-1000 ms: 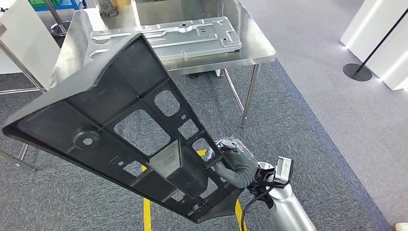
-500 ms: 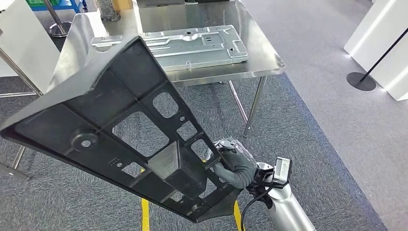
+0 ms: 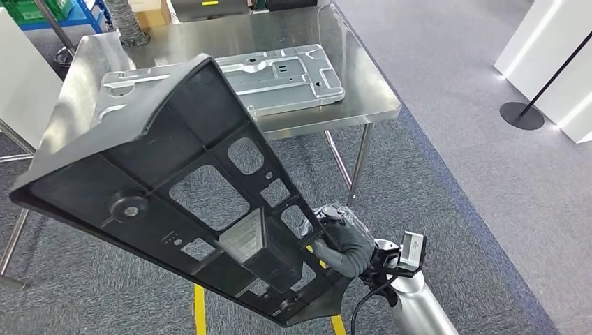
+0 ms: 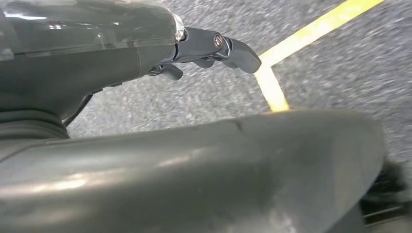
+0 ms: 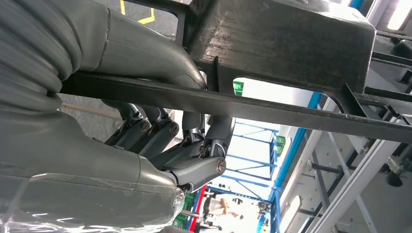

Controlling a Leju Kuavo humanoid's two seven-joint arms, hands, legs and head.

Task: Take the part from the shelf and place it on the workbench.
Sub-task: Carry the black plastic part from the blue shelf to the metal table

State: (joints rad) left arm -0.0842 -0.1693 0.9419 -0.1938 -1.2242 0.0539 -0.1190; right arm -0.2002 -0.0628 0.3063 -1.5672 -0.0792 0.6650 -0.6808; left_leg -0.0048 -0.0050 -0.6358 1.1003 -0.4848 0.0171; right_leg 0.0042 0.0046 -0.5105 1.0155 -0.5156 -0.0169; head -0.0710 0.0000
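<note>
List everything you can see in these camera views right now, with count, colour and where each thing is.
black part: one, black ribbed plastic panel with cut-outs, held up tilted in front of the robot.
workbench: one, shiny steel table, ahead beyond the part.
metal plate: one, silver stamped sheet, lying flat on the workbench.
floor tape: yellow lines on the grey carpet below the part.
stanchion: one, black base and pole, far right by the white wall.
blue rack: blue frame with green bins, top left.
right hand: grey, grips a rib at the part's lower edge.
left hand: dark grey, over the carpet; its grip cannot be made out.
</note>
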